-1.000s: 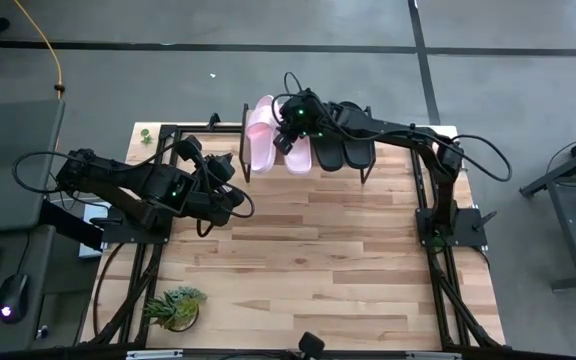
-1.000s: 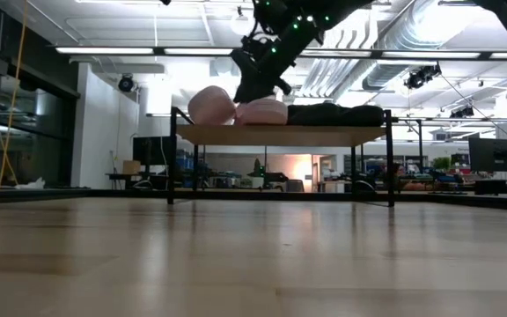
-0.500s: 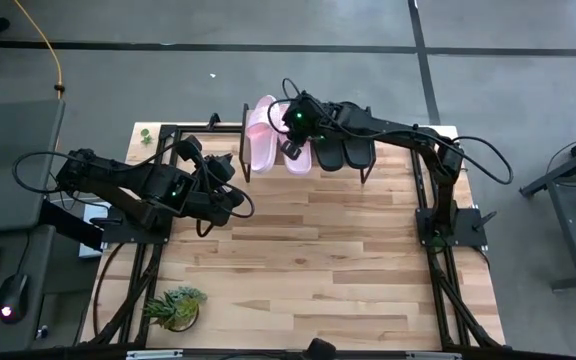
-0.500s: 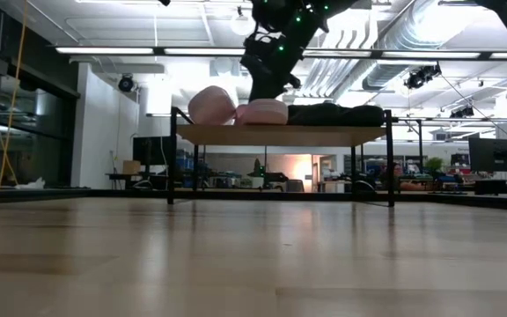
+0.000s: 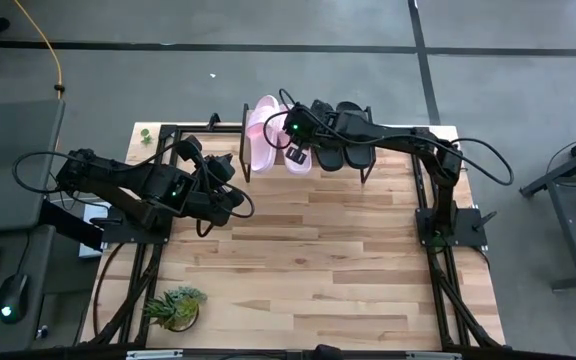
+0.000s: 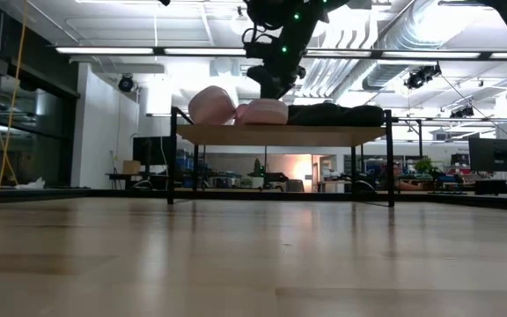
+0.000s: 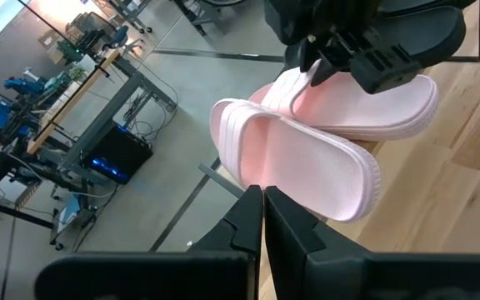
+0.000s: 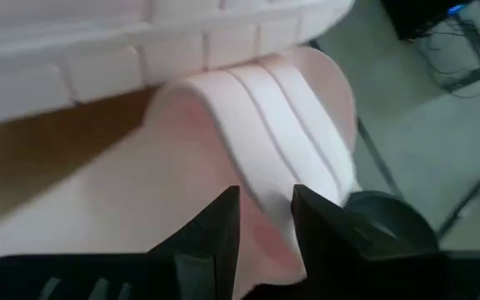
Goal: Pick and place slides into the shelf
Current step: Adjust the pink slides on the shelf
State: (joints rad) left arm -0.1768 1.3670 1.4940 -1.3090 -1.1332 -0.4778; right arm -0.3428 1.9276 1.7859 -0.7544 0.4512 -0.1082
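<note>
Pale wood-plank tabletop with a soft sheen, smooth matte foam-like pink slides with ribbed straps, matte black slides, thin black metal shelf legs, light wood top

place: lab/workshop | evidence: exposed ceiling ducts, strip lights, equipment benches, concrete floor

From straight above we see the whole table and both arms, from tabletop height we look level across to the shelf far off, and each wrist camera sits close on the pink slides, which all views share.
</note>
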